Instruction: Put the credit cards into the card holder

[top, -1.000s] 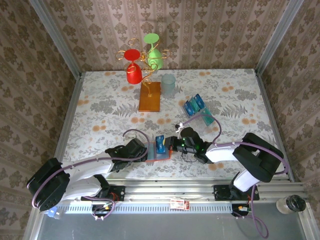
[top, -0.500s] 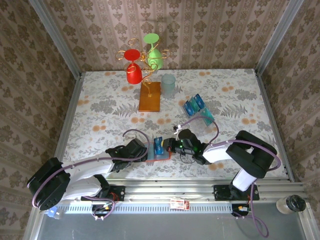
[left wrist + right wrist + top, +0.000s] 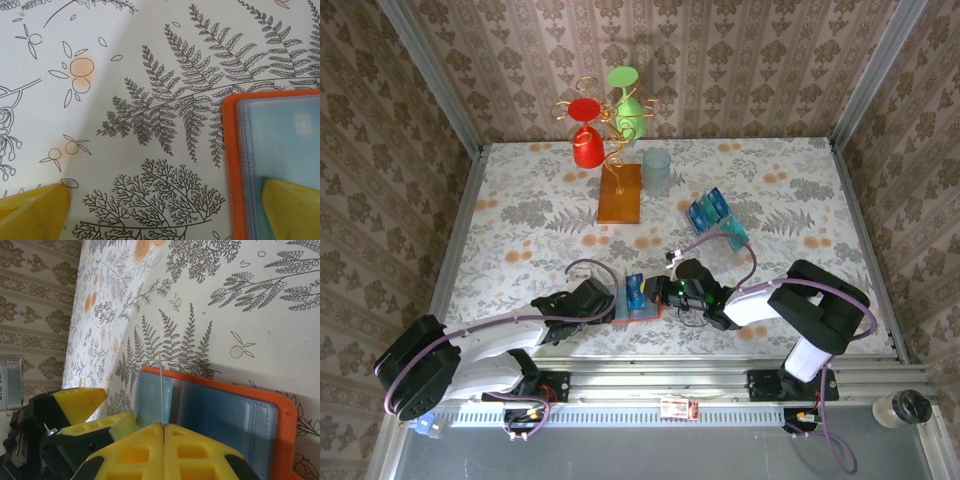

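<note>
The right pincer point(image 3: 163, 430) was clamped on one credit card point(image 3: 161, 390) (seen edge-on) over the open card holder point(image 3: 285, 440); the left pincer point(image 3: 162, 207) stood wide open, holding nothing.

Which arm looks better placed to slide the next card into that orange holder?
Right. The right gripper is shut on a credit card, edge-on at the open card holder. The left gripper is open and empty, one fingertip over the holder's edge.
</note>
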Tool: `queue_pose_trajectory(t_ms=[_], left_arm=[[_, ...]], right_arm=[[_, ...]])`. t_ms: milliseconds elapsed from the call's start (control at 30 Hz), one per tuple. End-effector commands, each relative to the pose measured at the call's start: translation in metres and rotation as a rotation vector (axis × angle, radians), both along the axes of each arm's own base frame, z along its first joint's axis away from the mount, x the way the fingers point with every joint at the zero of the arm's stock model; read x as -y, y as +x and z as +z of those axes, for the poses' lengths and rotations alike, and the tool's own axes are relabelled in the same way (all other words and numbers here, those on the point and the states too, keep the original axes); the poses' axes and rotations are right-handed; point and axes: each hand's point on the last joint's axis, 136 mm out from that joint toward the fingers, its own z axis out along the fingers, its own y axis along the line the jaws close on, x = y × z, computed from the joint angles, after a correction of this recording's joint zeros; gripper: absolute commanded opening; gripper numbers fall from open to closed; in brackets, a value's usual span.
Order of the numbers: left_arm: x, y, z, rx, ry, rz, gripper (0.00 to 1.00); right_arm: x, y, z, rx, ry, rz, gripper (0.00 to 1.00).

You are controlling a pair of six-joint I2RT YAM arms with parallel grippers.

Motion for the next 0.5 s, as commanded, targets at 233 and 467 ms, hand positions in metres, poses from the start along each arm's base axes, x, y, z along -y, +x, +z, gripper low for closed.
queue_pose_trajectory(t_ms=[233,467], left_arm=[[-0.014,-0.011,-0.015,-0.041,0.063,0.004,1.00],[-0.014,-0.011,-0.014,-0.040,0.064,0.003,1.00]], right_arm=[[-0.002,0.007,0.017,0.051,0.028,-0.034,0.00],[-0.004,0.007,0.006,0.028,0.029,-0.031,0.00]])
